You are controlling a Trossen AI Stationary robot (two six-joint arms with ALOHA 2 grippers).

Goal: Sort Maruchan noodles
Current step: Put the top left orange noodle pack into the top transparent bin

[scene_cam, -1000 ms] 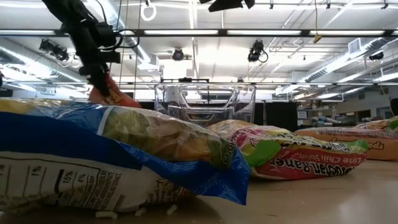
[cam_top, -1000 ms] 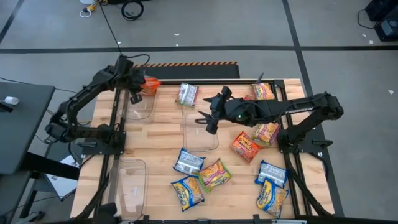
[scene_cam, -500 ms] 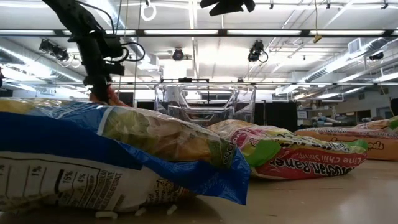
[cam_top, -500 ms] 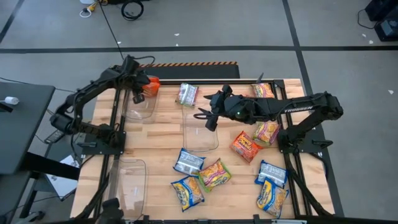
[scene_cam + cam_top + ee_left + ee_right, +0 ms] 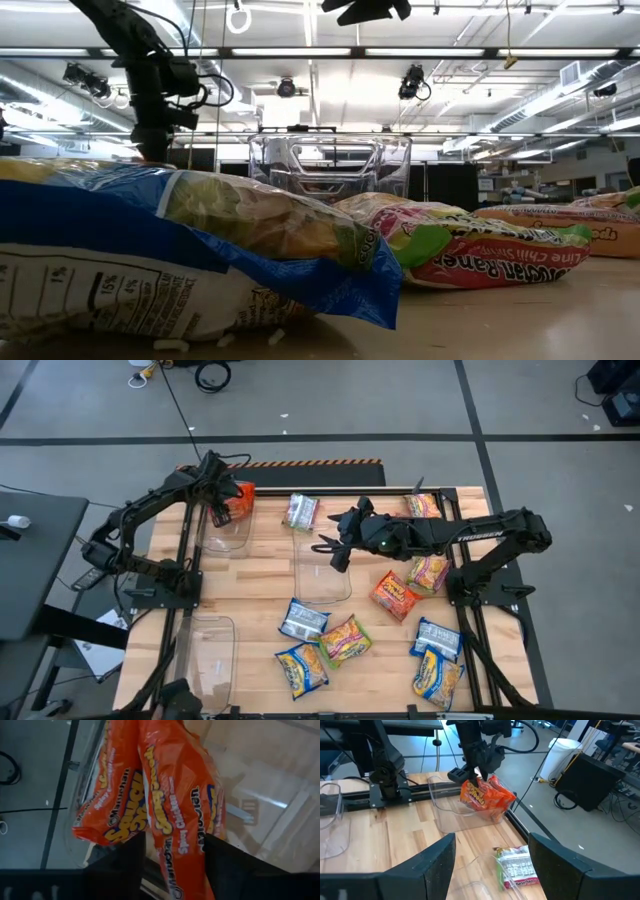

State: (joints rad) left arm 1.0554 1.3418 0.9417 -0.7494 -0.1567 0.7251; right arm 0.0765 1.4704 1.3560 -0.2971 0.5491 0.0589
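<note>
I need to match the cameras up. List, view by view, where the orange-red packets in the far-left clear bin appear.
High view: orange-red packets at the far-left table corner, under the left gripper.
Low view: not visible; the near blue packet blocks that spot.
Left wrist view: packets fill the middle, just beyond the jaws.
Right wrist view: packets far off, in the clear bin.
Shared landmark: the left gripper above that bin.
</note>
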